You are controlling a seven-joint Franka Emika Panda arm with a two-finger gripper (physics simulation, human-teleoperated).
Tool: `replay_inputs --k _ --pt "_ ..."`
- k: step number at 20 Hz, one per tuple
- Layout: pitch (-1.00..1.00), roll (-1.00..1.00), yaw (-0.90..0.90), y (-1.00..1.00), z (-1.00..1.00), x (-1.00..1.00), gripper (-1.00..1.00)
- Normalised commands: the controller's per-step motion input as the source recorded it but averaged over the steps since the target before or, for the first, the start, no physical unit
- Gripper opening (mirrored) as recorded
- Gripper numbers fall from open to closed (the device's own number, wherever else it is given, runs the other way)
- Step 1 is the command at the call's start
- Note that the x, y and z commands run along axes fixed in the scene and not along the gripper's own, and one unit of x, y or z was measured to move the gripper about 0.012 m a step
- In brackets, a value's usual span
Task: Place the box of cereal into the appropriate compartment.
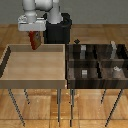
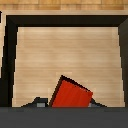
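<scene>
The box of cereal (image 1: pixel 34 40) is a small flat red box with an orange patch, hanging tilted from my gripper (image 1: pixel 33 36) above the far edge of the light wooden tray (image 1: pixel 10 64) on the exterior view's left. In the wrist view the red box (image 2: pixel 71 94) sits between my dark fingertips (image 2: pixel 37 103), held above the tray floor (image 2: pixel 65 50). My gripper is shut on the box. The dark compartment tray (image 1: pixel 95 61) stands to the exterior view's right.
The dark tray is split into several compartments; small grey blocks (image 1: pixel 84 73) (image 1: pixel 116 71) lie in two of them. The robot's black base (image 1: pixel 59 31) stands behind the trays. Both trays rest on thin metal legs over a wooden floor.
</scene>
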Motion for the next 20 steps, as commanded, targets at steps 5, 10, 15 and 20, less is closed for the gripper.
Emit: replay_inputs --k 5,10,15,20 --pt "0.00 0.00 0.00 0.80 0.00 0.00 -1.00" --pt "0.00 0.00 0.00 1.00 0.00 0.00 -1.00" --pt "0.00 0.00 0.00 1.00 0.00 0.00 -1.00" --pt "0.00 0.00 0.00 1.00 0.00 0.00 -1.00"
